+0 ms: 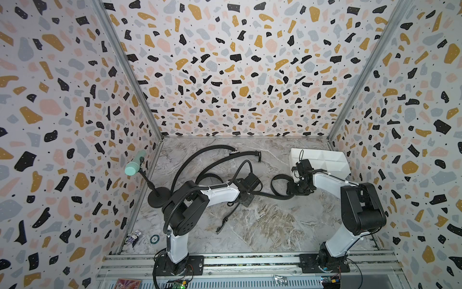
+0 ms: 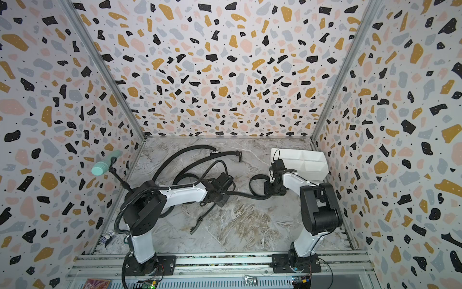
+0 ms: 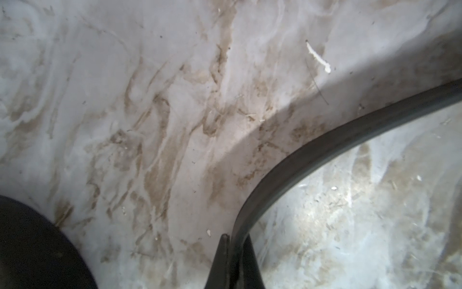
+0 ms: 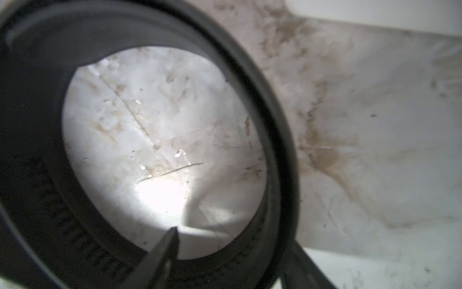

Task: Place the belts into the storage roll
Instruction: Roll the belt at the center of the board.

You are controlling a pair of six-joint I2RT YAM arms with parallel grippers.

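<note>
White plastic divided tray [image 1: 332,160]: near-left part hidden behind right arm [image 1: 327,184]. Long black strap belt [image 4: 285,150]: loop blurred and edge-cropped in right wrist view, and belt [image 3: 325,140] runs off-frame in left wrist view. Small items [image 1: 135,236] at surface [image 1: 262,225] near-left corner: too small to identify.

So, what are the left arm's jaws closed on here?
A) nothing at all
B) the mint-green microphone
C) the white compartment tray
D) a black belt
D: in the left wrist view the left jaws are shut on a black belt, which curves away from them over the marble tabletop.
</note>
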